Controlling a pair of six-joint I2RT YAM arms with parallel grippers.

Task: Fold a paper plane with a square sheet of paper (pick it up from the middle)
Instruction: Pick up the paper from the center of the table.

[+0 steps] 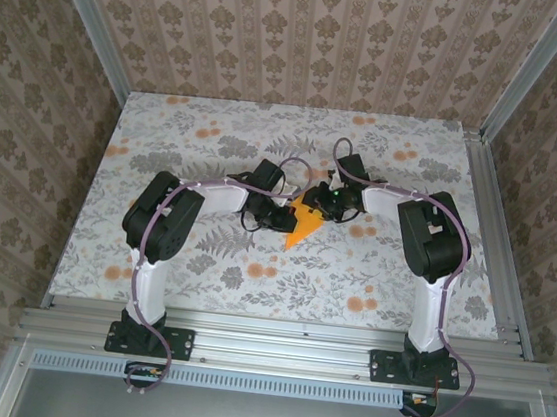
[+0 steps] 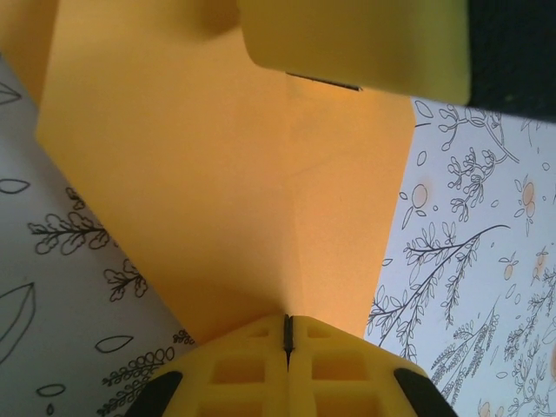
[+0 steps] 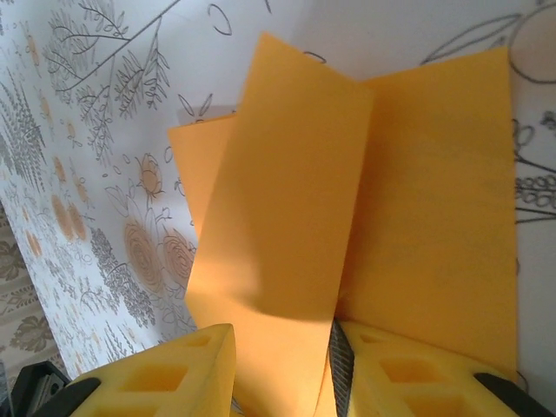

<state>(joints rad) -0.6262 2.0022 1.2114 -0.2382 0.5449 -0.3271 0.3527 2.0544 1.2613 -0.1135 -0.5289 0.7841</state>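
The square sheet of paper (image 1: 303, 225) is bright orange and folded into a pointed wedge, its tip toward the near left, like a rough paper plane. It lies between both grippers on the middle of the table. My left gripper (image 1: 286, 215) (image 2: 288, 334) is shut on the paper (image 2: 226, 191), pinching its centre crease. My right gripper (image 1: 323, 206) (image 3: 282, 365) has its jaws apart, with a loose flap of the paper (image 3: 287, 217) running between them and lying against the right pad. One yellow finger (image 2: 356, 39) of the right gripper rests over the paper's far end.
A grey floral cloth (image 1: 217, 131) with small orange flowers covers the table. Metal frame rails (image 1: 497, 233) run along the right side and the near edge, and patterned walls close in the sides and back.
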